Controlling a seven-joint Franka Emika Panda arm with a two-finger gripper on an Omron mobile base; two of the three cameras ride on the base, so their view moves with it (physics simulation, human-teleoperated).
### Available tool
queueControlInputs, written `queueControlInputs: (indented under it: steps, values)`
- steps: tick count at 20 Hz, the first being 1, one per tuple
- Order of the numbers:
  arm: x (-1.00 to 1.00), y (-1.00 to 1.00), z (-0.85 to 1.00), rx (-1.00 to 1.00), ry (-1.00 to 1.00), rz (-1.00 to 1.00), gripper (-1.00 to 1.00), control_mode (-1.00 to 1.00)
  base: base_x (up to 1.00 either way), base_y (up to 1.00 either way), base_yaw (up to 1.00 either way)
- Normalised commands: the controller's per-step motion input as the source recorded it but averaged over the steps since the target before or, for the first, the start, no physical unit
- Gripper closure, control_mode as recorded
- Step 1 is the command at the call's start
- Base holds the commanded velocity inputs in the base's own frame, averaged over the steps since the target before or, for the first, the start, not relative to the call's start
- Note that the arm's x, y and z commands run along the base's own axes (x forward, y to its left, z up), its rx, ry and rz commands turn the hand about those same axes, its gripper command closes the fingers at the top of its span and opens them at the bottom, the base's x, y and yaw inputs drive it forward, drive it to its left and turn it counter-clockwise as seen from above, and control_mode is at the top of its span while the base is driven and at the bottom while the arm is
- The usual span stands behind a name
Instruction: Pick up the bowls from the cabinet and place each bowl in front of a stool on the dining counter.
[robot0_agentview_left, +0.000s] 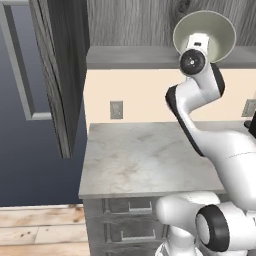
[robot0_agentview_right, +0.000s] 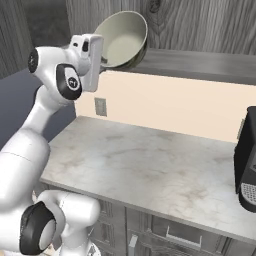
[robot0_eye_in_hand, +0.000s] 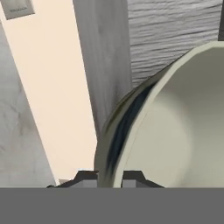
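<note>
The bowl (robot0_eye_in_hand: 175, 127) runs off the hand view's right edge; its rim sits between the end effector (robot0_eye_in_hand: 110, 177) fingertips.

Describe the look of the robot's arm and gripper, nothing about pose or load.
The arm is glossy white with rounded, tube-like links and dark grey-black bands and round caps at the joints. The gripper has two small dark finger tips. No cables are visible, but small white markings are.

The white arm (robot0_agentview_right: 45, 100) reaches up and forward, its fingers (robot0_eye_in_hand: 85, 178) pinched shut on a thin rim.
</note>
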Motion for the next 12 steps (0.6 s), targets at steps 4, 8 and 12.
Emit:
queueControlInputs:
  steps: [4, 8, 12]
  values:
    - [-1.00, -0.27, 0.29, 0.00, 0.01, -0.09, 1.00, -1.00, 0.00, 0.00, 0.00]
    - [-1.00, -0.24, 0.07, 0.00, 0.08, -0.10, 1.00, -1.00, 0.00, 0.00, 0.00]
    - [-0.79, -0.18, -0.13, 0.05, 0.26, -0.14, 1.00, -1.00, 0.00, 0.00, 0.00]
